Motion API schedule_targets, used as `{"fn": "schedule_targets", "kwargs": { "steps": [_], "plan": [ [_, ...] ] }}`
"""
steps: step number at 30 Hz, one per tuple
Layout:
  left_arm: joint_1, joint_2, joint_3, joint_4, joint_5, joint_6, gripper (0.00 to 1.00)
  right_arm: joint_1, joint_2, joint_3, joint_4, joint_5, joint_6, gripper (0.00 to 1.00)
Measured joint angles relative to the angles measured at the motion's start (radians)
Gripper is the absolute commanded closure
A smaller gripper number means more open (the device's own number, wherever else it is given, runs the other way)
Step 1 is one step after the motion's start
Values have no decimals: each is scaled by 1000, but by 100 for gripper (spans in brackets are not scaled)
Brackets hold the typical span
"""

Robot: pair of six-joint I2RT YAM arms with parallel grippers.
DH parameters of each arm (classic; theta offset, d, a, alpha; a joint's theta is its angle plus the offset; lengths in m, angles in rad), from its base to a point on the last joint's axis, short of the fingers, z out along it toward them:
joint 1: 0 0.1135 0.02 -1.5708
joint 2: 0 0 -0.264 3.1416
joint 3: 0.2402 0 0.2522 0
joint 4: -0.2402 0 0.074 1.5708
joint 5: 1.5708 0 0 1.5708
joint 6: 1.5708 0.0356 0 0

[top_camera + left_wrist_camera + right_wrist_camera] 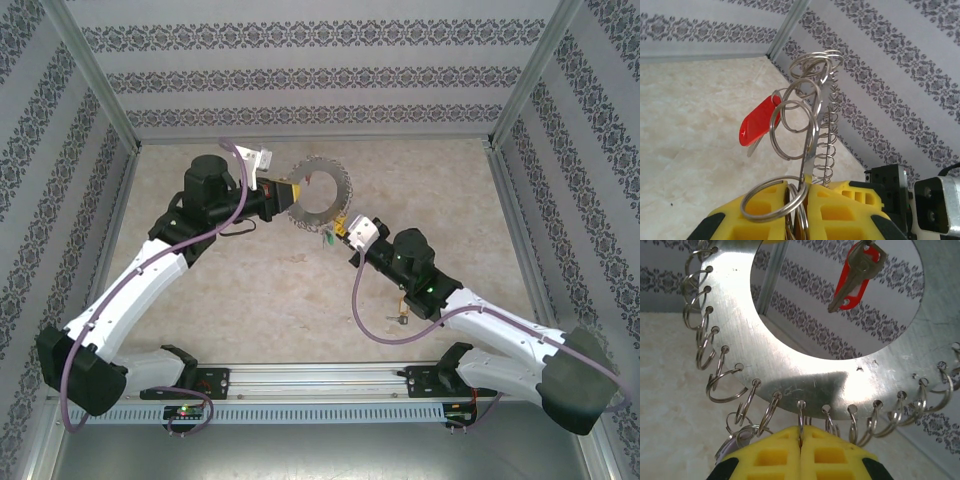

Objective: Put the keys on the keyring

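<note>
The keyring (312, 212) is hanging clear of the worktop (250, 300), over its far middle, between the two claws. The left claw (287, 194) is clamping the ring's left rim, and the plate is standing edge-on out of its yellow pads (840, 215). The right claw (801, 445) is sitting at the near rim with its pads pressed together, and one link (800, 412) is running down into their seam. A red-tagged key (854, 280) is dangling across the ring's hole, its long axis slanting and its blade pointing downward.
</note>
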Motion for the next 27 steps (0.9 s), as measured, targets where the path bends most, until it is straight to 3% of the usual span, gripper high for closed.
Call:
{"fn": "schedule_targets", "kwargs": {
  "steps": [6, 12, 18, 22, 27],
  "plan": [
    [0, -15, -247, 219, -35, -182, 83, -49, 8, 16, -169, -112, 29, 100],
    [-3, 24, -369, 351, -54, -325, 72, -61, 43, 35, -288, -164, 54, 100],
    [-26, 47, -450, 364, -99, -393, 55, -86, 83, 101, -394, -201, 57, 100],
    [-34, 47, -497, 361, -118, -396, 53, -106, 109, 159, -456, -227, 61, 100],
    [-35, 8, -568, 362, -171, -409, 41, -111, 141, 222, -549, -218, 55, 100]
  ]
}}
